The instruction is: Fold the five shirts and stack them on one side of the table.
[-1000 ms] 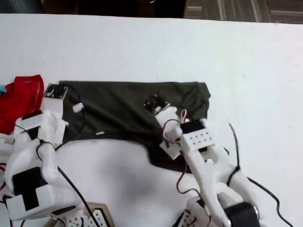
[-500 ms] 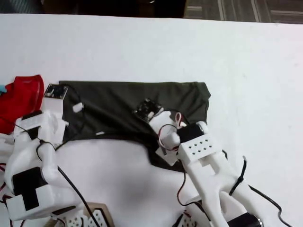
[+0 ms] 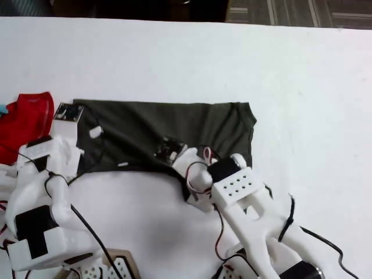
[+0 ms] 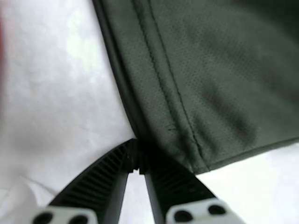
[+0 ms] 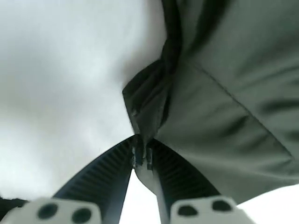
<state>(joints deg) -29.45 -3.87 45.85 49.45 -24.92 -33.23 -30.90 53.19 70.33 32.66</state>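
Note:
A dark green shirt point(image 3: 145, 125) lies spread across the middle of the white table point(image 3: 186, 58). My left gripper point(image 3: 77, 125) is at the shirt's left edge. In the left wrist view it point(image 4: 136, 161) is shut on the hem point(image 4: 140, 116) close to a corner. My right gripper point(image 3: 174, 165) is at the shirt's near edge, right of centre. In the right wrist view it point(image 5: 141, 156) is shut on a bunched fold of green cloth point(image 5: 149, 102). A red shirt point(image 3: 26, 122) lies at the table's left edge, beside the left arm.
A small blue item point(image 3: 3, 108) peeks in at the far left next to the red shirt. Both arm bases and their cables point(image 3: 87, 232) fill the near edge. Bare white table lies beyond the green shirt and to its right point(image 3: 314, 128).
My right gripper has moved left and toward the near edge, dragging the pinched fold with it; the green shirt's right side has pulled in slightly. The left arm has kept still.

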